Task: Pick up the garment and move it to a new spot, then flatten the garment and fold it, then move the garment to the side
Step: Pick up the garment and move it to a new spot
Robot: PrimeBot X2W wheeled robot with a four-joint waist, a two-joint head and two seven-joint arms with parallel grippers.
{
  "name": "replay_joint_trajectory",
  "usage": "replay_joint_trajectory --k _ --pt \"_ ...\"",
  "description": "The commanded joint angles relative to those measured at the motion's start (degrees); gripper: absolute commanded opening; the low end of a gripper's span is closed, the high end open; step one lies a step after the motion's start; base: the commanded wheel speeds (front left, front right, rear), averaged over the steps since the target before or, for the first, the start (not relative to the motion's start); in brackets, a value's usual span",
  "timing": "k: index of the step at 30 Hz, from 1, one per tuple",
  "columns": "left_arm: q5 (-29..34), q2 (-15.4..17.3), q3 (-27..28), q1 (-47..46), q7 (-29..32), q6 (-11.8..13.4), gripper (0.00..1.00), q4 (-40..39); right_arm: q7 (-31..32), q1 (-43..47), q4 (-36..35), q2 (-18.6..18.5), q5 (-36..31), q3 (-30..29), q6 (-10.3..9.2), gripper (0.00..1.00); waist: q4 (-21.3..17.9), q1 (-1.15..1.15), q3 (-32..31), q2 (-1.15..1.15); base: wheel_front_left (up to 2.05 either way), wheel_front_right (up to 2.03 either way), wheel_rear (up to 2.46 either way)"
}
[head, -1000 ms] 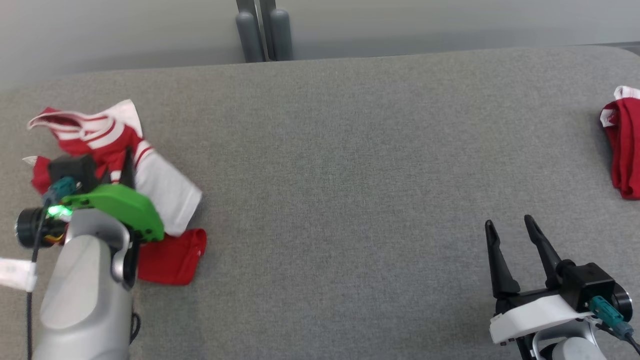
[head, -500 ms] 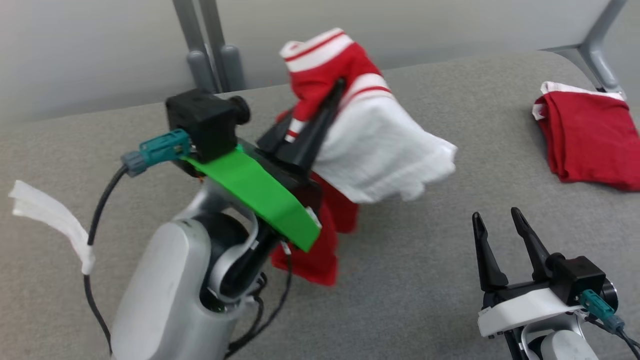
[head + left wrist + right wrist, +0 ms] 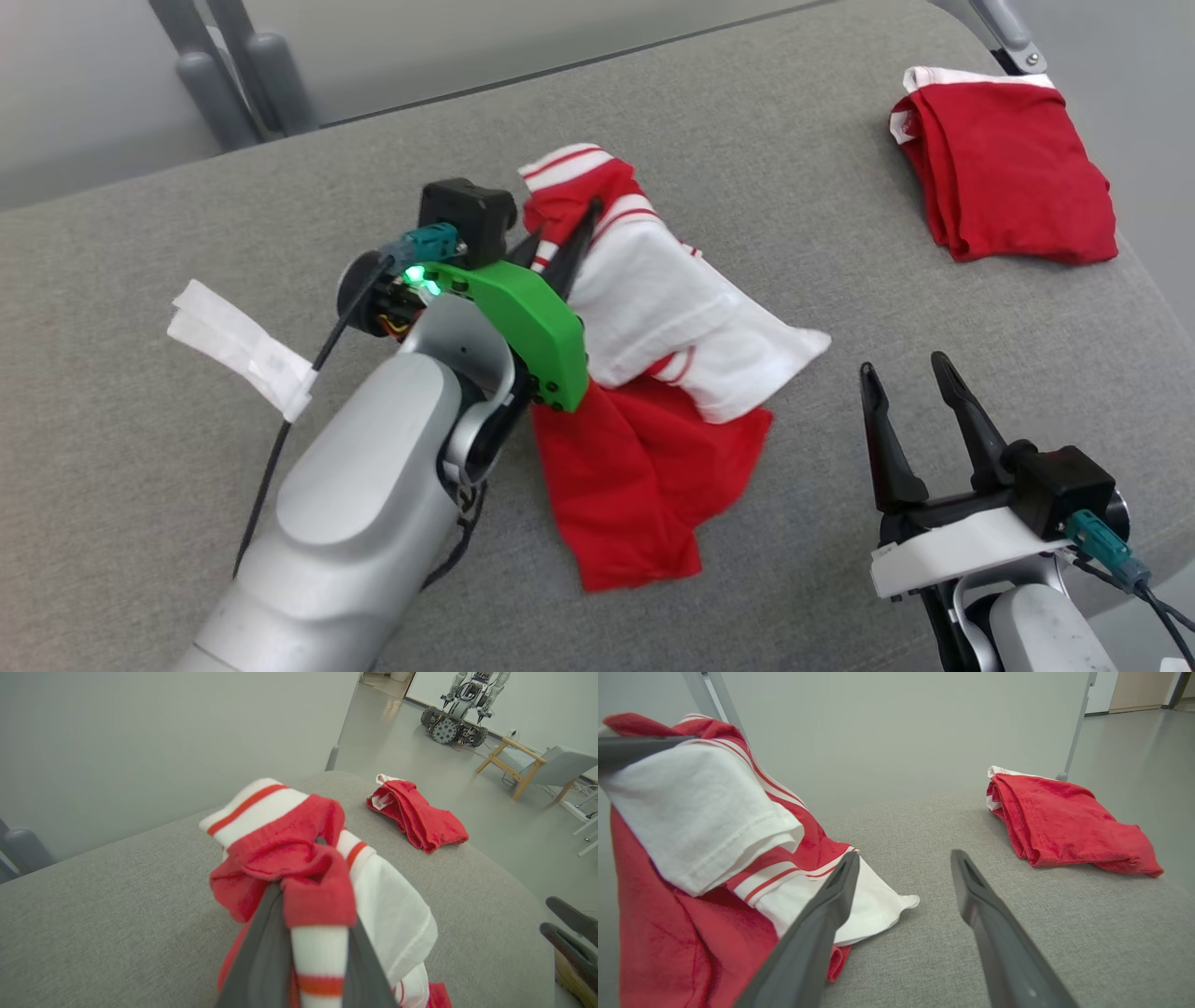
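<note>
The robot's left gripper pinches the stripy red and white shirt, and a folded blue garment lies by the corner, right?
Not quite: the folded garment is red, not blue, as the head view shows. The left gripper does pinch the red and white shirt.

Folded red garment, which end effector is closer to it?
Right. The right end effector sits open just short of the folded red garment; the left end effector is farther off, clamped on the striped garment.
</note>
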Motion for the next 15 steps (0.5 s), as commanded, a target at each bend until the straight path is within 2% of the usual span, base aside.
replay_joint_trajectory --k 1,2,5,6,7,8,12,15 --pt "0.58 0.14 0.07 -2.54 -2.39 -1.50 0.00 3.41 -0.18 -0.82 0.20 0.03 0.32 0.11 -0.02 1.00 -2.99 0.00 3.15 0.00 0.00 0.00 0.00" --pt "1.66 0.56 0.24 -3.85 -4.63 -2.22 0.00 7.22 -0.18 -1.04 0.32 0.04 0.43 0.26 -0.02 1.00 -3.27 0.00 3.43 0.00 0.00 0.00 0.00" --pt "4.29 1.92 0.15 -6.91 -10.73 -2.76 0.16 16.20 -0.18 -1.46 0.62 0.09 0.68 0.73 -0.02 1.00 -3.84 0.00 3.85 0.00 0.00 0.00 0.00" --pt "5.09 1.96 0.46 -7.71 -12.98 -2.18 0.54 19.45 -0.18 -1.41 0.77 0.10 0.92 0.75 -0.01 1.00 -3.86 0.00 3.80 0.00 0.00 0.00 0.00" --pt "5.42 1.93 0.48 -8.24 -14.37 -2.04 0.84 21.81 -0.18 -1.30 0.92 0.09 1.09 0.67 -0.02 1.00 -3.83 0.00 3.67 0.00 0.00 0.00 0.00" --pt "5.10 1.56 0.89 -8.78 -16.32 -1.66 1.00 24.16 -0.18 -1.11 1.04 0.10 1.07 0.48 -0.02 1.00 -3.70 0.00 3.47 0.00 0.00 0.00 0.00" --pt "3.72 0.67 2.90 -8.84 -21.82 -1.20 1.00 29.94 -0.18 0.05 1.40 0.08 0.72 -0.58 -0.02 1.00 -2.35 0.00 1.82 0.00 0.00 0.00 0.00" --pt "3.51 0.40 4.90 -6.68 -23.68 -0.12 1.00 29.90 -0.18 1.10 1.09 0.07 1.07 -1.73 -0.02 1.00 -0.70 0.00 -0.33 0.00 0.00 0.00 0.00"
